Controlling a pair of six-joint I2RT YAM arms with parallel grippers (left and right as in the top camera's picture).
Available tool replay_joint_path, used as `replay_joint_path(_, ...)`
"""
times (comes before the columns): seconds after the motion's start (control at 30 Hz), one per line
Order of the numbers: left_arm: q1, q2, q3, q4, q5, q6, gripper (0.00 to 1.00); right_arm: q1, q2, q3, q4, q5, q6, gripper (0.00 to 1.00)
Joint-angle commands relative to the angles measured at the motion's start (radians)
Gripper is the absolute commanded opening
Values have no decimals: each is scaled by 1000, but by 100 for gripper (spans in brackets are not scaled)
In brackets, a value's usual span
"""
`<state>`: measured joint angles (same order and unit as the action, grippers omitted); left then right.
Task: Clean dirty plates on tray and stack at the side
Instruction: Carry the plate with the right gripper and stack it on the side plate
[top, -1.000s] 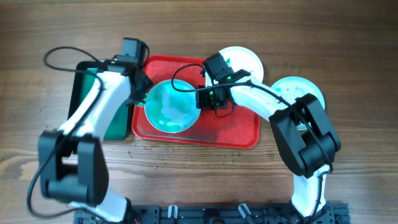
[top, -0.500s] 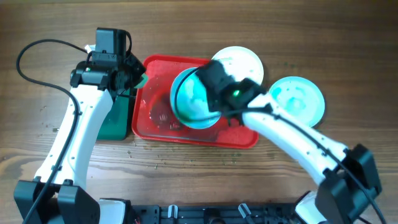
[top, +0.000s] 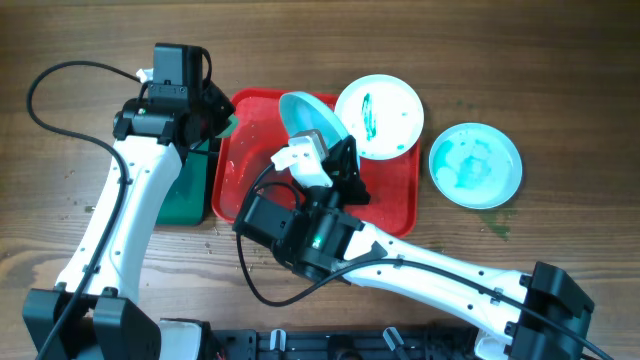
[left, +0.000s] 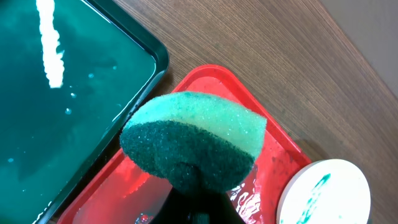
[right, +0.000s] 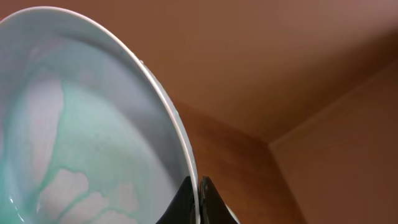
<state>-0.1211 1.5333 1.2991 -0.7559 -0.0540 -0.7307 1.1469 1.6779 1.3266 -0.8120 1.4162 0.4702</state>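
My right gripper (top: 335, 150) is shut on the rim of a teal-smeared white plate (top: 308, 115) and holds it tilted on edge above the red tray (top: 395, 200). In the right wrist view the plate (right: 81, 137) fills the left side, pinched between the fingers (right: 199, 190). My left gripper (top: 215, 125) is shut on a green sponge (left: 196, 140) over the tray's left edge (left: 211, 78). A second plate (top: 378, 116) with a teal streak lies at the tray's far right corner. A third, teal-tinted plate (top: 475, 165) lies on the table to the right.
A dark green tray (top: 190, 200) holding water (left: 50, 106) stands left of the red tray. Wet streaks lie on the red tray's floor. The right arm (top: 400, 270) reaches across the front of the table. Cables trail at the far left.
My right gripper has lifted the plate off the tray and tipped it on edge, while the arm rose. The left arm has hardly moved in the last half second.
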Motion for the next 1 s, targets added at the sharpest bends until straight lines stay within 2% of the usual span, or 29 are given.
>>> replay_joint_path(0.0,6,8,8,5,4,19,4,2,-15,4,12,105,1,4)
replay_joint_path(0.13,6,8,8,6,4,19,4,-1,-15,4,23,99,37,4)
replay_joint_path(0.17,6,8,8,8,4,19,4,-6,-15,4,35,39,24,4)
replay_joint_path(0.27,6,8,8,12,5,19,4,-48,-18,4,33,-222,2,4)
replay_joint_path(0.33,6,8,8,11,5,19,4,-106,-39,6,38,-457,2,4)
replay_joint_path(0.4,6,8,8,11,5,19,4,-194,-90,29,40,-773,-63,4)
replay_joint_path(0.53,5,17,8,11,5,19,4,-435,-192,35,15,-1132,-42,4)
replay_joint_path(0.63,5,26,8,8,5,19,4,-718,-256,35,-62,-1374,48,4)
replay_joint_path(0.7,5,32,8,8,5,19,4,-882,-271,35,-100,-1481,54,4)
replay_joint_path(0.8,5,52,8,8,5,19,4,-1186,-270,15,-180,-1514,31,4)
replay_joint_path(0.97,5,79,8,9,5,19,4,-1489,-266,-171,-137,-1485,19,4)
